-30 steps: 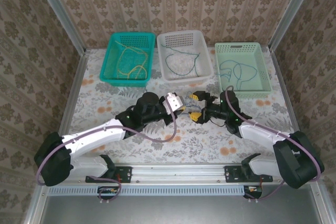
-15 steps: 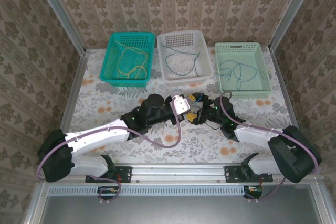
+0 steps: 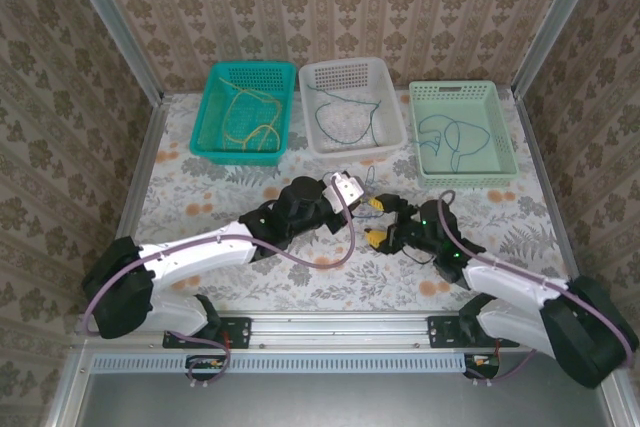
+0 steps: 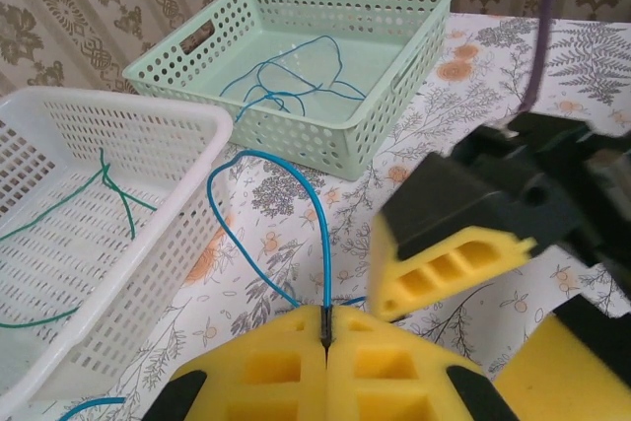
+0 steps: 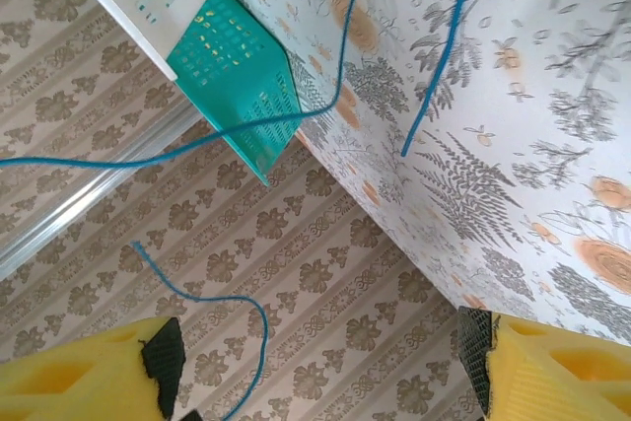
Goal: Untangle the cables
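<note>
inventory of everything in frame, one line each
teal basket: 1, teal, far left of table
white basket: 1, white, far middle
light green basket: 1, pale green, far right
yellow cable: looped strands, count unclear, in teal basket
green cable: 1 seen, in white basket
dark blue cable: looped, count unclear, in light green basket
loose blue cable: 1, blue, arcs up in front of white basket
table: 1, floral cloth
left gripper: yellow pads, shut on loose blue cable, table centre
right gripper: yellow pads, open, just right of left gripper
</note>
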Available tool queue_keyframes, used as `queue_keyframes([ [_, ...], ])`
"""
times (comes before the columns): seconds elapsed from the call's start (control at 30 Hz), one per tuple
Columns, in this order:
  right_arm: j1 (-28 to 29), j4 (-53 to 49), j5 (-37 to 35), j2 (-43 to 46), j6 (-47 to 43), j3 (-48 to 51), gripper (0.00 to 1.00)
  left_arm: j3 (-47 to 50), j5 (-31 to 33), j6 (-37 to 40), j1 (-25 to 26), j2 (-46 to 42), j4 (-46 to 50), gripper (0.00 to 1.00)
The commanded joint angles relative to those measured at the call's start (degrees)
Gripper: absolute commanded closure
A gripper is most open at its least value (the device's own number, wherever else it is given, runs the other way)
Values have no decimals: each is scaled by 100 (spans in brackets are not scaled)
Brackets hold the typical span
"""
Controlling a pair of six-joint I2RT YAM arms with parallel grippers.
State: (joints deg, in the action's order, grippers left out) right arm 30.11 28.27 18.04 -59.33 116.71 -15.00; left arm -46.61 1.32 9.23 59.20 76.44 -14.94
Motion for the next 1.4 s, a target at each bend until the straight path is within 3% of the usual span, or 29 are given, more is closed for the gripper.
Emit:
queue_keyframes([
  [0.0,-126,-651,-266,434,102,203,24,-91,-10,-319,-13,-38,-102,95],
  [0.2,-216,-192,-428,354,322,412,24,94,-197,-301,122,-159,-398,95],
  [0.57,-207,1484,-383,-1066,612,-125,21,388,-72,-273,460,-242,-904,95],
  [0.8,-170,1410,-602,-1156,547,-412,19,482,-123,-291,527,-234,-1115,95],
  [1.37,83,3557,-923,-3185,1170,-1032,20,721,-53,-440,761,-182,-1601,95],
])
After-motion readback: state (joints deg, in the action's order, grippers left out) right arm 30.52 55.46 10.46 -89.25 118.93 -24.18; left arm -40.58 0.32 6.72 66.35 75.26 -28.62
